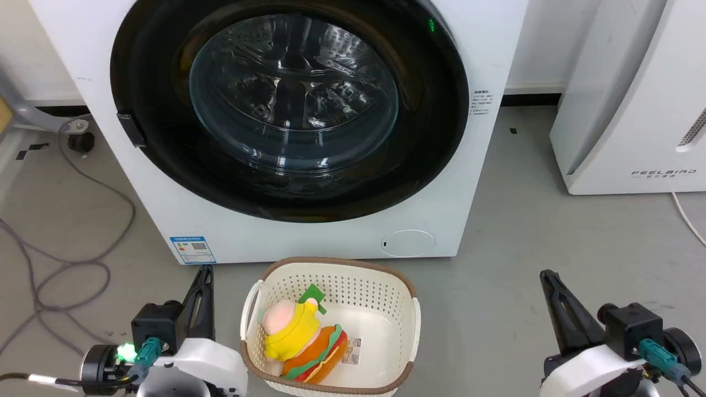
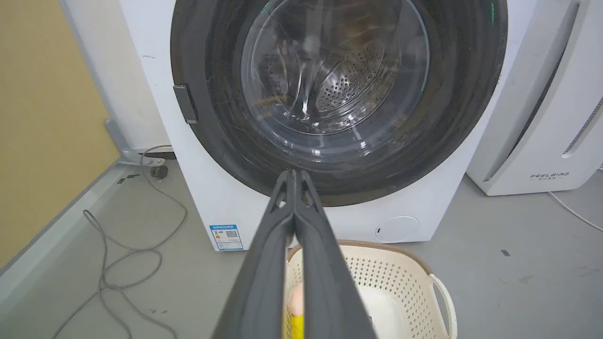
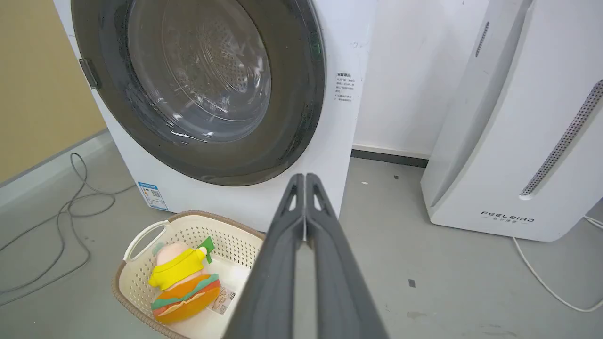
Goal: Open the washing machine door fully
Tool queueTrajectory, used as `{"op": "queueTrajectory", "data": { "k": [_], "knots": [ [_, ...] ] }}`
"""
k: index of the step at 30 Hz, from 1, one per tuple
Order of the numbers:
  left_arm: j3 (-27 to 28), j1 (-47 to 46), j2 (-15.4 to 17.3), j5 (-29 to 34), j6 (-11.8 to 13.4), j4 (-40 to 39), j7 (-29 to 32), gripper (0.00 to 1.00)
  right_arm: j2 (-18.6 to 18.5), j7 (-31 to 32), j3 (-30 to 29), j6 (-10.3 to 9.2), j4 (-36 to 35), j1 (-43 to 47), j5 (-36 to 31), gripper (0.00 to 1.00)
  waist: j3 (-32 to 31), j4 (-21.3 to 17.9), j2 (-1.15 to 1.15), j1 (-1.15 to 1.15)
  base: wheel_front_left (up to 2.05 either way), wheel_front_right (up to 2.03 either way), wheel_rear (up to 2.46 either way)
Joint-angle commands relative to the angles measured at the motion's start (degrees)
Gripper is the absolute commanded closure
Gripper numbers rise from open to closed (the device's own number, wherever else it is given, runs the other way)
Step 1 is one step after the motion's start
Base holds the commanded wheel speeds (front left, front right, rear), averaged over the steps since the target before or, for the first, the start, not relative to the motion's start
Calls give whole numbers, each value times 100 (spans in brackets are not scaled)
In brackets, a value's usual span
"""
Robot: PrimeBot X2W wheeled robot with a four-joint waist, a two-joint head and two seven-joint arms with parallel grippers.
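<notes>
The washing machine door, a glossy black disc with a bulging clear glass centre, lies flat against the white machine front, with its handle on the left edge. It fills the upper half of the left wrist view, door, and the upper left of the right wrist view, door. My left gripper rests low at the lower left, shut and empty, well short of the door; its tips meet. My right gripper sits at the lower right, also shut and empty, its tips pressed together.
A cream laundry basket holding a burger plush toy stands on the floor between my grippers, right before the machine. A small round white flap is low on the machine. A white appliance stands at the right; cables lie at the left.
</notes>
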Motion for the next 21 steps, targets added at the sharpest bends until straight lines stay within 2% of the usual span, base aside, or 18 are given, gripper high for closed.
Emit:
{"op": "queueTrajectory", "data": {
  "k": [1,21],
  "knots": [
    [-9,85,11,61,40,-45,36,100,28,27,7,-5,-56,-31,-50,100,-7,7,0,-1,0,0,0],
    [-104,115,14,153,89,-222,259,100,33,250,19,-6,-105,-37,-124,100,-80,70,0,-1,0,0,0]
  ]
}}
